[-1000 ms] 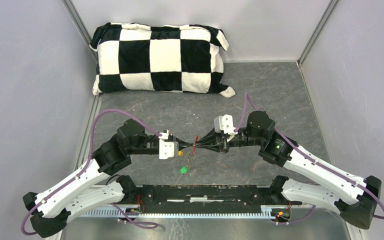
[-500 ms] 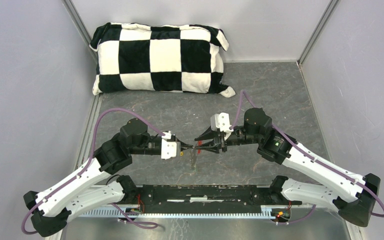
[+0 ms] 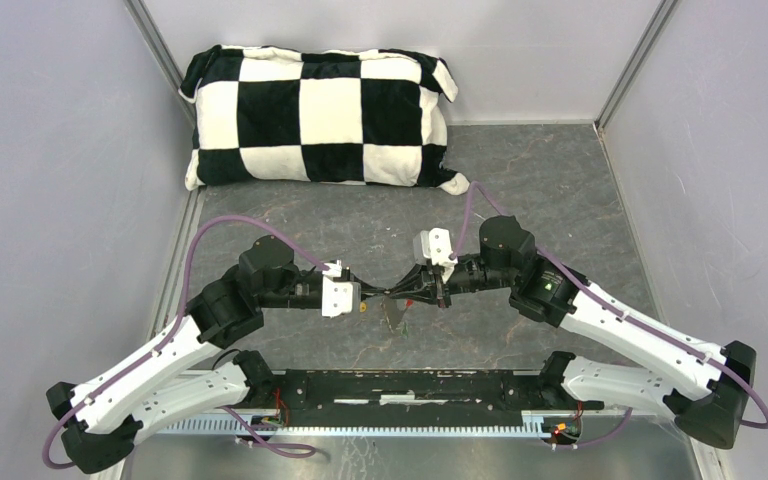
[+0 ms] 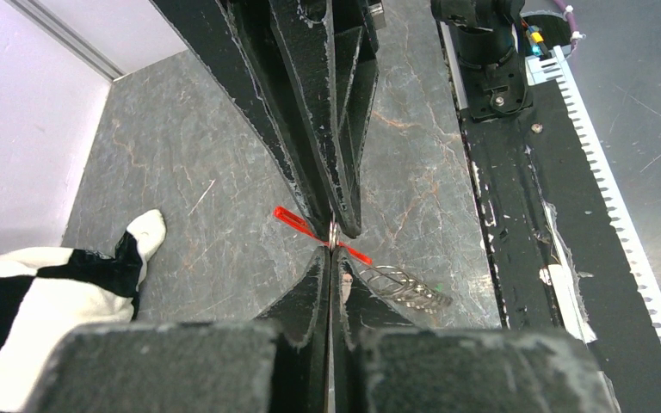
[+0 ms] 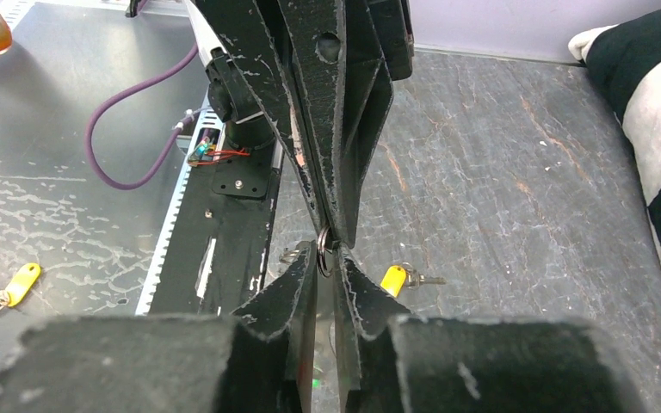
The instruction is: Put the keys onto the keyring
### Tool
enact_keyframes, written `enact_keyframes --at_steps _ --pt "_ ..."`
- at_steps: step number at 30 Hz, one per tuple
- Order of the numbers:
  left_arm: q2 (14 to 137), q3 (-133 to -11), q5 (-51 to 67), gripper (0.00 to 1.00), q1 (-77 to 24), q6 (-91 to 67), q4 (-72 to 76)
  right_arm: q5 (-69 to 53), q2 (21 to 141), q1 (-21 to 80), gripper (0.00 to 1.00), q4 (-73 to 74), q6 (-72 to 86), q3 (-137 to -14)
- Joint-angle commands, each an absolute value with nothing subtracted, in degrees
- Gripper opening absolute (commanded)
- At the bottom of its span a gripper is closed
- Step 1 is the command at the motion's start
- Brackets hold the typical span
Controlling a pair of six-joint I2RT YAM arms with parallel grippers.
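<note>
My two grippers meet tip to tip in mid-air over the grey table. The left gripper (image 3: 381,293) (image 4: 333,250) is shut on a thin metal ring of the keyring (image 4: 333,232). The red tag (image 4: 287,217) sticks out to both sides, and coiled wire loops (image 4: 404,287) hang below. From the opposite side, the right gripper (image 3: 401,292) (image 5: 328,258) pinches the same ring (image 5: 322,245), its fingers nearly together. A yellow-headed key (image 5: 393,280) (image 3: 362,308) lies on the table under the grippers. Only a green speck (image 4: 437,280) by the loops shows of the green key.
A black-and-white checkered pillow (image 3: 320,115) lies at the back. A black rail (image 3: 410,390) runs along the near edge between the arm bases. Grey walls close in both sides. Another yellow-tagged key (image 5: 17,284) lies on the metal surface beyond the rail.
The right gripper opened, shifted left and closed again on the ring. The hanging loops swung right. The green key at the chain's end is now only a speck in the top view.
</note>
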State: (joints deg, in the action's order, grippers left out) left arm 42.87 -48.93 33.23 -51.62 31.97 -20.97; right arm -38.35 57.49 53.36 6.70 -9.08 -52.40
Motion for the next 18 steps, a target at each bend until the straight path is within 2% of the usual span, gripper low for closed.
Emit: enact_keyframes --at_steps 1,4,5,7,11,18 --pt "42.64 -51.35 34.79 0.02 -51.77 31.68 -19.35 -35.58 57.11 53.61 0.01 5.27 -9.38 -54.96" --pt "42.71 -51.16 34.81 0.02 -51.77 31.71 -19.52 -34.84 56.36 53.64 0.01 4.67 -9.04 -54.42" --pt "42.78 -51.09 34.87 0.06 -51.77 31.61 -19.51 -34.59 56.12 53.59 0.01 4.19 -8.82 -54.13" --pt "43.0 -51.23 34.71 0.24 -51.72 31.34 -19.79 -34.09 55.31 53.64 0.01 2.99 -8.09 -53.02" --pt "42.47 -51.6 32.67 0.37 -51.76 31.81 -21.67 -34.16 53.46 53.61 0.01 -2.14 -5.83 -49.45" --pt "41.8 -50.85 31.21 0.4 -51.76 31.09 -22.96 -36.83 51.69 53.57 0.01 -12.36 -0.44 -43.66"
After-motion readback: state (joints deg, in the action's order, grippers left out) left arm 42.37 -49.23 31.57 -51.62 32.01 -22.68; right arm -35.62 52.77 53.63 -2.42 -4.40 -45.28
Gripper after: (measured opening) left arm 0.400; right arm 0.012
